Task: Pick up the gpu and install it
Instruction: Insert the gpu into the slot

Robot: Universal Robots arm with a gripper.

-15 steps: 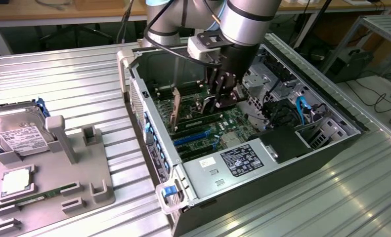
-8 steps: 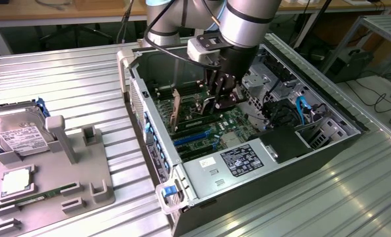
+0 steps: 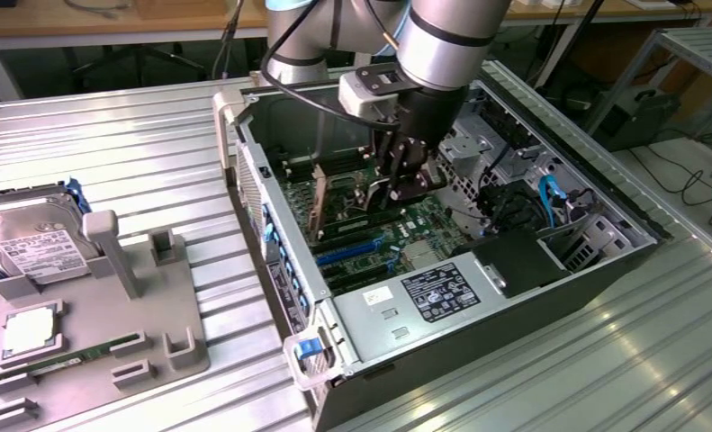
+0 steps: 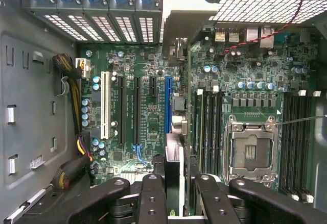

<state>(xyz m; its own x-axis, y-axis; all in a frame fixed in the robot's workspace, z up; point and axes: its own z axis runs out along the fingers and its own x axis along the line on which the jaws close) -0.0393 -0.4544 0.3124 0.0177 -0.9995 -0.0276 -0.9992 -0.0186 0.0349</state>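
The gpu [image 3: 319, 202] stands on edge inside the open PC case [image 3: 250, 171], its bracket end toward the exterior view's left. My gripper [image 3: 394, 191] reaches down into the case and is shut on the card's top edge. In the wrist view the gpu [image 4: 174, 163] shows edge-on between my two black fingers [image 4: 153, 198], and my gripper [image 4: 178, 196] straddles it. Its silver bracket [image 4: 179, 20] sits at the case's rear slot openings. The card stands over the motherboard just beside the blue slot [image 4: 167, 104]. Whether it is fully seated I cannot tell.
A grey fixture [image 3: 103, 297] on the table at the exterior view's left holds a silver hard drive [image 3: 31, 247], a green memory stick [image 3: 74, 355] and a square silver chip [image 3: 25, 328]. Inside the case are the CPU socket [image 4: 250, 152], cable bundles [image 4: 76, 147] and the grey power supply [image 3: 518, 261].
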